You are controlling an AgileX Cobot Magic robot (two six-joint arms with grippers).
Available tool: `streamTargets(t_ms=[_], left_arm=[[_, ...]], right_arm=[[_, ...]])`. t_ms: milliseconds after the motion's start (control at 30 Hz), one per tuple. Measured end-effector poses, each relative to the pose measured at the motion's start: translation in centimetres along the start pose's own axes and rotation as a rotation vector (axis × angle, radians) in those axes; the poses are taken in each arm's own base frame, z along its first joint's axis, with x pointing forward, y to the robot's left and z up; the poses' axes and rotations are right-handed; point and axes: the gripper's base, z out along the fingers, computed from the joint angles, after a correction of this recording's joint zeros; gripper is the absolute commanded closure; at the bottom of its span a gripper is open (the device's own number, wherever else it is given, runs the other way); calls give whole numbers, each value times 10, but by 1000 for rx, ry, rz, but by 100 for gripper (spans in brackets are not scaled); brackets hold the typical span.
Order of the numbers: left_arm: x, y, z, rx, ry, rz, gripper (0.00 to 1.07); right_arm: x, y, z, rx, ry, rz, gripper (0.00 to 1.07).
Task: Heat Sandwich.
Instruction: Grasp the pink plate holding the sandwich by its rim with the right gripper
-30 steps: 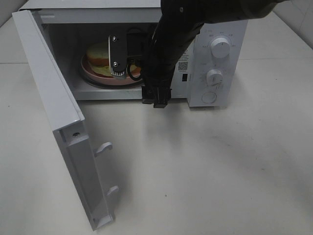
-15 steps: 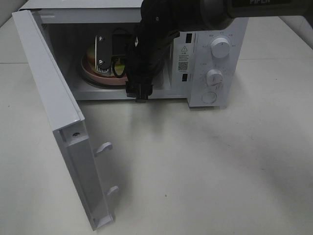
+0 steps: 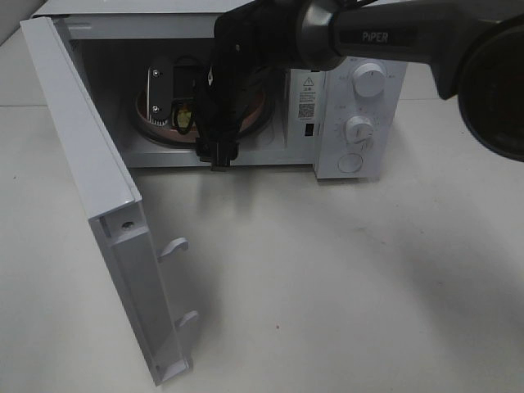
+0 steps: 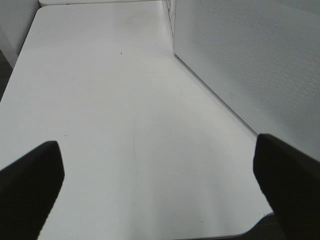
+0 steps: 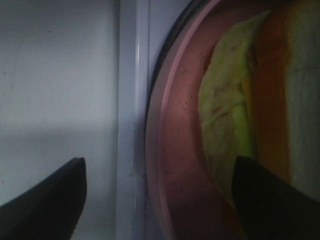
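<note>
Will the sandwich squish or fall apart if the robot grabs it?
Probably squishy: the sandwich looks like thick soft bread. Its leafy green-yellow filling pokes out at the side, so it may slip loose. It likely weighs little, so the pink plate under it should stay put.

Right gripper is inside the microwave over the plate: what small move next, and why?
Probably close the right gripper where it is. The sandwich lies on the pink plate inside the microwave, and the jaws stand apart around the plate's rim.
</note>
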Motion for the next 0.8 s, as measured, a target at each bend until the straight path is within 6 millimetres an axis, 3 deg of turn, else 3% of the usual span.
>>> streamTargets(t_ms=[167, 233, 267, 367, 400, 433, 467, 800], left_arm=[[0, 0, 0, 0, 0, 0, 9], [0, 0, 0, 0, 0, 0, 9], [0, 0, 0, 0, 0, 0, 9], [0, 0, 0, 0, 0, 0, 9], [0, 0, 0, 0, 0, 0, 9], [0, 0, 0, 0, 0, 0, 9], [0, 0, 0, 0, 0, 0, 9], [0, 0, 0, 0, 0, 0, 9]], right_arm=[[0, 1, 12, -11, 8, 22, 34], [1, 3, 15, -20, 14, 31, 46], [1, 3, 15, -20, 14, 31, 46], [1, 3, 16, -22, 16, 42, 71], [1, 4, 16, -32, 24, 56, 95], [1, 4, 16, -32, 24, 56, 95], [2, 4, 16, -34, 27, 58, 107], [1, 3, 11, -46, 47, 53, 107]])
